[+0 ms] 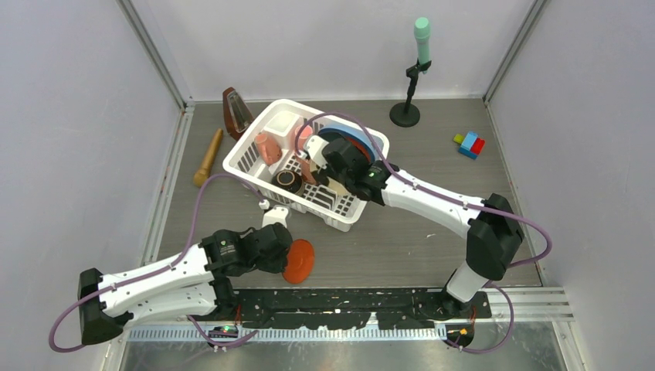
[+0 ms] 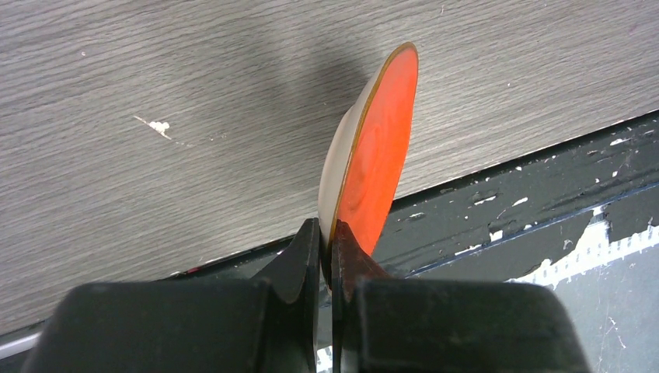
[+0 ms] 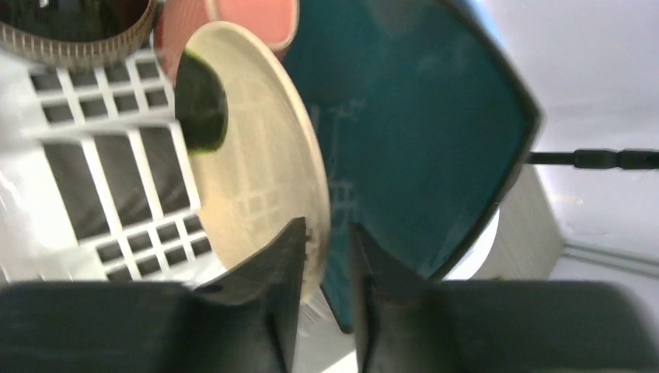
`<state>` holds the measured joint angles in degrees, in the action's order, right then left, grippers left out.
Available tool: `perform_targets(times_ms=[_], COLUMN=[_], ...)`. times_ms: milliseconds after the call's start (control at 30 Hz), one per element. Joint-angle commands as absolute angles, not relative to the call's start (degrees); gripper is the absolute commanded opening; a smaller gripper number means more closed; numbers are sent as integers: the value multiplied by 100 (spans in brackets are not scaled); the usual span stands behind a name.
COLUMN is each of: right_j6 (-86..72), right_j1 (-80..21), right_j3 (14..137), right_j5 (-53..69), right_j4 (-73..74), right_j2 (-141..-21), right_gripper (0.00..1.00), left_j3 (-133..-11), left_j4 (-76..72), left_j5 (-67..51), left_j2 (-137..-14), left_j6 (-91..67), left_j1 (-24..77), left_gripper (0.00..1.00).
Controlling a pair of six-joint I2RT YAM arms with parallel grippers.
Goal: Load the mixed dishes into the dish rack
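Note:
The white dish rack [image 1: 340,207] stands mid-table. In it are a pink mug [image 1: 269,147], a brown bowl [image 1: 287,182], a light blue plate [image 1: 357,133] and a dark teal plate [image 3: 404,132] standing upright. My right gripper [image 1: 318,171] reaches into the rack. In the right wrist view its jaws [image 3: 326,233] straddle the rim of the upright cream saucer [image 3: 256,171] with a gap left, so it is open. My left gripper [image 1: 290,259] is shut on the rim of the red saucer [image 1: 300,261] and holds it on edge above the table's near edge [image 2: 377,148].
A brown metronome [image 1: 235,110] and a wooden stick [image 1: 208,157] lie left of the rack. Coloured toy blocks [image 1: 470,144] sit at the right. A black stand with a green top [image 1: 417,69] is at the back. A black base strip [image 1: 355,301] runs along the near edge.

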<state>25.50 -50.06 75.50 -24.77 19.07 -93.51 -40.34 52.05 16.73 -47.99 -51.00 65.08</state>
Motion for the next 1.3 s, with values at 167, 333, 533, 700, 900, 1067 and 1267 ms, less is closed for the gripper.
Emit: perform_targets(times_ms=[167,333,533,700,900,1067,1267], right_j6=[2022,1652,982,593,64,9,-207], right_j1=[-5250,-5247,-5247,-5247,-5088,-5080,-5076], right_j3=[7890,7929,7984,7660,7706,7558,7151], right_j5=[-2416,-2358,-1885,-928,898,1976,1931], right_j4=[2862,2859,3243,3702,4730,4957,4579], right_j2=[-9197,-8774,-7843,-6725,-6164,-6110,-6039], right_gripper=[58,69,77,84,83,77,76], left_j3=[-4148,-4157,-4209,-4264,-4273,-4317,-4892], left_j4=[4868,4752,4376,3695,2812,2313,2133], left_j5=[1704,1615,1228,577,371,516,254], left_j2=[-4813,-4743,-4526,-4208,-3637,-3661,-4324], left_j6=[-5185,-5118,-4769,-4290,-3533,-3028,-2670], left_j1=[6480,6481,6484,6486,6479,6485,6386], left_gripper=[0,0,0,0,0,0,0])
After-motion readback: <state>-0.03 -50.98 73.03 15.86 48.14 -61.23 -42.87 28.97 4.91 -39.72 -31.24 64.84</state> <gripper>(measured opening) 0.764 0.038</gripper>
